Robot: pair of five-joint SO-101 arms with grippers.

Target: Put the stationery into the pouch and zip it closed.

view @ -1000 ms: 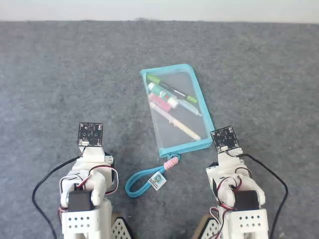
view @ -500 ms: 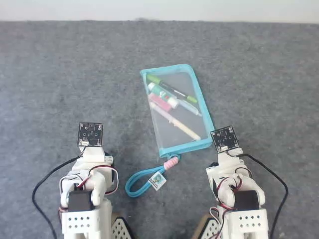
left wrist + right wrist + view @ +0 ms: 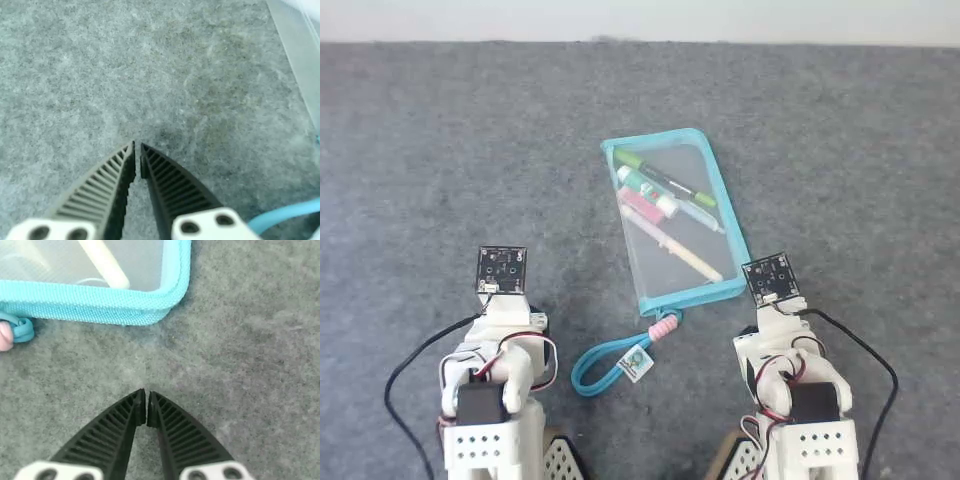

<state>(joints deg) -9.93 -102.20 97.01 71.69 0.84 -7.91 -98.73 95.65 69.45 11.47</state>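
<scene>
Pouch (image 3: 650,270) lies on the mat (image 3: 450,150) between the arms, pens (image 3: 665,190) inside, zip apparently shut. Your left gripper (image 3: 137,147) and right gripper (image 3: 146,392) are both clenched on nothing. Check the zip end by the strap (image 3: 605,362) without snagging it.

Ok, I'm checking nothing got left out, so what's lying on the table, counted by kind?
Pouch: 1
Strap loop: 1
Stationery pieces inside the pouch: 5, as far as overlap shows
Total: 7
</scene>
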